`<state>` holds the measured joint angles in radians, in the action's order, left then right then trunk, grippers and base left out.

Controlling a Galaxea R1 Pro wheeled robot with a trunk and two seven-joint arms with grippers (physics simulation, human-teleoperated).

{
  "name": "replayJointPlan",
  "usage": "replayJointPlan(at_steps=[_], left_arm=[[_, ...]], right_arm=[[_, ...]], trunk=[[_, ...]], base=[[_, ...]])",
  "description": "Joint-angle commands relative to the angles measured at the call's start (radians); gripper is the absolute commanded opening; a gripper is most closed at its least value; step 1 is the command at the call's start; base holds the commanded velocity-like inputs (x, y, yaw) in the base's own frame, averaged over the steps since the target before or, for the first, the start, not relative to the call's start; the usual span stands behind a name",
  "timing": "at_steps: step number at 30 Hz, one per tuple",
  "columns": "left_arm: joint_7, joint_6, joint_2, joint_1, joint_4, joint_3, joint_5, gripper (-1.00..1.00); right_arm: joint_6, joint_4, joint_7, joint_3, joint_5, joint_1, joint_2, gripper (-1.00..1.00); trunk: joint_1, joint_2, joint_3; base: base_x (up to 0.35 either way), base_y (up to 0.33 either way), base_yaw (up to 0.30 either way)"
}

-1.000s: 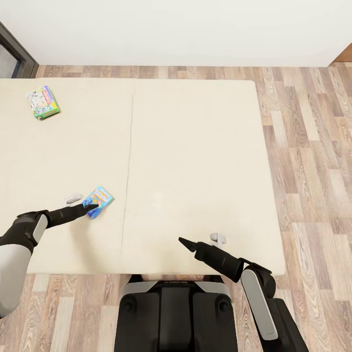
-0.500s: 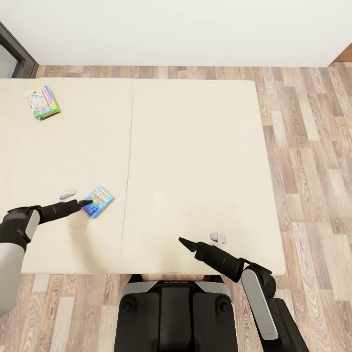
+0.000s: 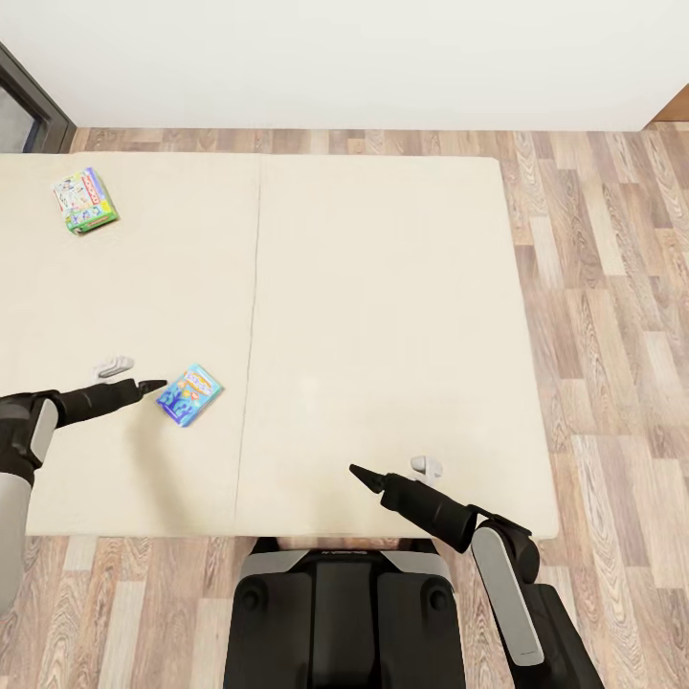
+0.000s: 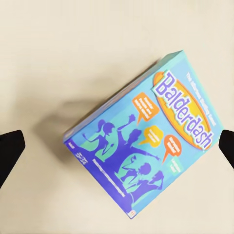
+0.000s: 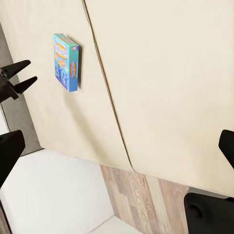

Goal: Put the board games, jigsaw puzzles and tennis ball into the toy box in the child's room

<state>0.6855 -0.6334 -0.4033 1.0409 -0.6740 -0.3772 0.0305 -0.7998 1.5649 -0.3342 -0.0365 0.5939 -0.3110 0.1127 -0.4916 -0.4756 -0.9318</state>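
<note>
A small blue board game (image 3: 190, 393), lettered "Balderdash", lies flat on the beige bed (image 3: 383, 287) near its front left. My left gripper (image 3: 153, 386) hovers just left of the box, apart from it and open. In the left wrist view the box (image 4: 146, 141) lies below the gripper (image 4: 117, 146), whose fingertips (image 4: 9, 148) stand wide at both edges. A green-white Monopoly board game (image 3: 84, 200) lies at the bed's far left. My right gripper (image 3: 359, 474) is open over the front edge of the bed, holding nothing. From its wrist view I see the blue box (image 5: 67, 61) and the left gripper (image 5: 17, 78).
A seam (image 3: 251, 316) runs down the mattress. Wood-plank floor (image 3: 612, 287) borders the bed on the right and far side, below a white wall (image 3: 344, 57). A dark window frame (image 3: 29, 96) stands at the far left. My dark base (image 3: 344, 612) is against the bed's front edge.
My left arm has drawn back to the left, off the blue box's edge. The box has stayed where it was. The right arm has not moved.
</note>
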Motion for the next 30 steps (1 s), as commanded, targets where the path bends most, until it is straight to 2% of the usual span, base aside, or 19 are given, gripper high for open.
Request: replayJointPlan(at_steps=[1,8,16,19,22,30], left_arm=[[0.004,-0.007,0.000,0.001,-0.001,-0.004,0.003,1.00],[-0.006,-0.008,0.004,0.001,-0.002,0.000,0.004,1.00],[-0.025,-0.008,0.012,0.003,-0.002,0.038,0.001,1.00],[-0.048,-0.008,0.024,0.009,-0.003,0.046,0.000,1.00],[-0.078,-0.008,0.054,0.034,-0.003,0.050,0.000,1.00],[-0.109,-0.007,0.097,0.068,0.000,0.055,0.003,1.00]], right_arm=[[-0.005,0.000,-0.003,0.001,-0.002,0.000,0.001,1.00],[-0.004,0.000,-0.003,0.001,-0.002,0.000,0.001,1.00],[0.015,-0.001,-0.002,0.001,-0.002,0.000,0.002,1.00],[0.028,-0.001,-0.002,0.000,-0.002,0.000,0.001,1.00],[0.034,-0.001,-0.001,0.000,-0.002,0.000,0.001,1.00],[0.037,0.001,-0.001,-0.014,-0.004,0.000,-0.001,1.00]], trunk=[[-0.001,-0.001,-0.001],[-0.001,-0.001,-0.001],[-0.001,-0.001,-0.001],[-0.001,-0.001,-0.001],[-0.001,-0.001,-0.001],[-0.001,-0.001,-0.001]], base=[[0.000,0.000,0.000],[0.000,0.000,0.000],[0.000,0.000,0.000],[0.000,0.000,0.000],[0.000,0.000,0.000],[0.000,0.000,0.000]])
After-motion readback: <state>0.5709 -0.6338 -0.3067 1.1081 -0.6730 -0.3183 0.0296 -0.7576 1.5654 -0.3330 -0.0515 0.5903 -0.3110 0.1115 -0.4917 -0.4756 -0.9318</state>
